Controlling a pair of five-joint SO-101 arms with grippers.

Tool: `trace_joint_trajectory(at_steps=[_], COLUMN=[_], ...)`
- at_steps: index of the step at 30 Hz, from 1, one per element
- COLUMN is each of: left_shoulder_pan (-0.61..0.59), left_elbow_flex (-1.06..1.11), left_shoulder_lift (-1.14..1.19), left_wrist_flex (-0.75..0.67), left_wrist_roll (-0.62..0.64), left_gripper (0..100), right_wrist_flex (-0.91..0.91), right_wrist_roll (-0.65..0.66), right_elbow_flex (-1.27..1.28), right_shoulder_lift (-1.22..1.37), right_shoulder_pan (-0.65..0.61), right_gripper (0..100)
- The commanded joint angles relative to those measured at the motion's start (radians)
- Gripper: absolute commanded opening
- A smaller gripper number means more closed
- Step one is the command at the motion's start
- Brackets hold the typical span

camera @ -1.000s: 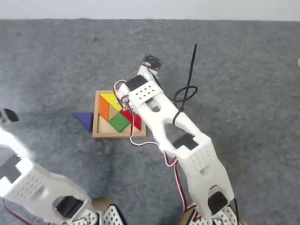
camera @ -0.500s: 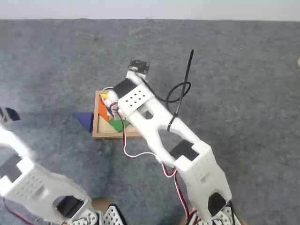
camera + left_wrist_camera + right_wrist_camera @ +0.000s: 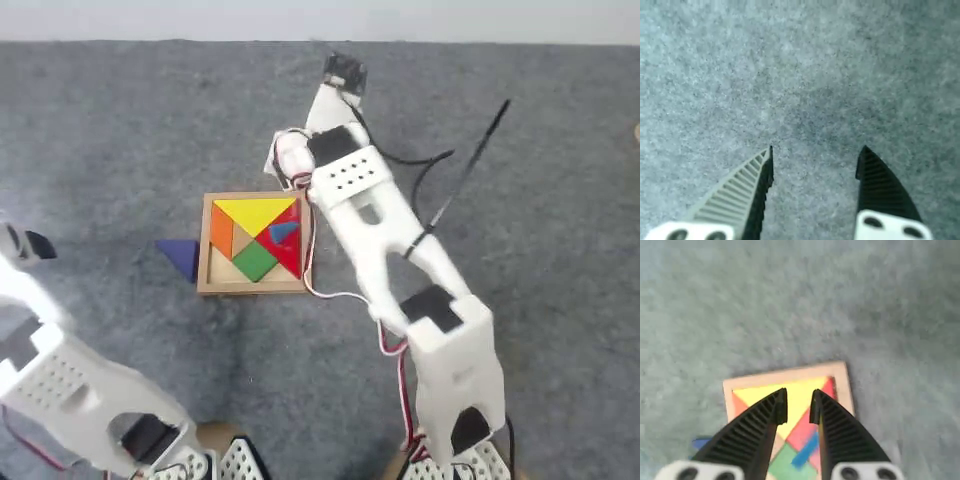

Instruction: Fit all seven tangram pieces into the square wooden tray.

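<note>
The square wooden tray (image 3: pixel 206 282) lies on the grey carpet and holds a yellow triangle (image 3: pixel 252 213), an orange piece (image 3: pixel 221 232), a green square (image 3: pixel 256 261) and a red triangle (image 3: pixel 290 250). A small blue piece (image 3: pixel 285 232) lies tilted on the red one. A dark blue triangle (image 3: pixel 181 257) rests on the carpet beside the tray's left side. My right gripper (image 3: pixel 798 411) hovers above the tray's far edge (image 3: pixel 790 374), open by a narrow gap, holding nothing. My left gripper (image 3: pixel 815 162) is open over bare carpet.
The right arm (image 3: pixel 375 215) stretches from the near edge past the tray's right side. The left arm (image 3: pixel 70 390) stands at the near left. Grey carpet (image 3: pixel 520 200) surrounds the tray on all sides.
The right arm swung off the tray toward the far right and rose, uncovering it. The red triangle now lies inside the tray with the blue piece on it.
</note>
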Motion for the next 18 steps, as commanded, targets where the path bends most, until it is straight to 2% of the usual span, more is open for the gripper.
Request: trace_joint_trajectory(at_steps=[1, 18], left_shoulder_pan=[0.009, 0.026], left_elbow_flex=[-0.042, -0.042], left_shoulder_lift=[-0.015, -0.009], left_wrist_flex=[-0.014, -0.015], left_wrist_roll=[-0.005, -0.005], left_gripper=[26, 26], right_wrist_flex=[-0.050, 0.189], right_wrist_roll=[0.029, -0.031], right_elbow_flex=[-0.048, -0.046], right_shoulder_lift=[0.062, 0.065], right_shoulder_pan=[-0.018, -0.119], right_gripper=[8.8, 8.7])
